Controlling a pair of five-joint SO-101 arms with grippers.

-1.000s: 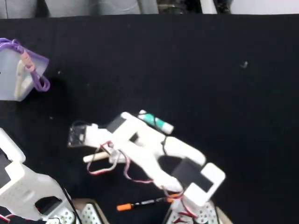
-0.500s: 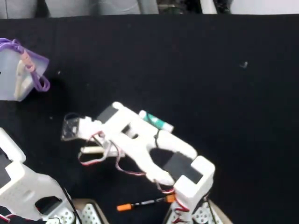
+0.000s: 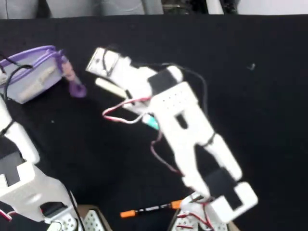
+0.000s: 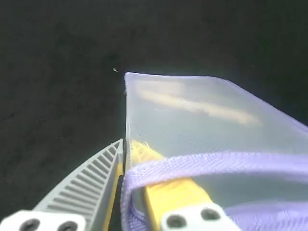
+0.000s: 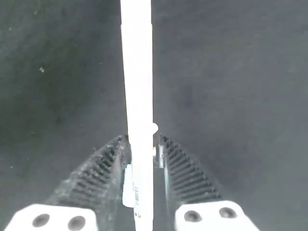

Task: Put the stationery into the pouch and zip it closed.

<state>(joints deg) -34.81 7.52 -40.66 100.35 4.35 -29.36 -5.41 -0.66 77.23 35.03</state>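
- High view: within the last second the right arm swung from mid-table forward towards the pouch. The right gripper (image 3: 113, 83) is clamped on the white pen (image 3: 111, 89).
- The pouch (image 3: 31, 74) also moved: it was held up at the left and now sits tipped, mouth towards the pen tip, just ahead of the right gripper. Judgement: the insertion step is set up, and the zip comes later.
- The purple strap (image 3: 72, 83) hangs between the pen tip and the pouch mouth, so it may snag.
- Behind the right gripper, the green-capped marker (image 3: 151, 122) lies partly under the arm. The orange pen (image 3: 144, 210) is well back near the arm's base and has not moved. Both are yet to be packed.
- Left wrist view: the left gripper (image 4: 127, 144) is pinched on the pouch wall, one finger inside and one outside. A pale stick (image 4: 197, 106) is already in the pouch, ahead of the fingers.
- Right wrist view: the white pen runs straight out between closed fingers, with bare black table (image 5: 240, 72) ahead.
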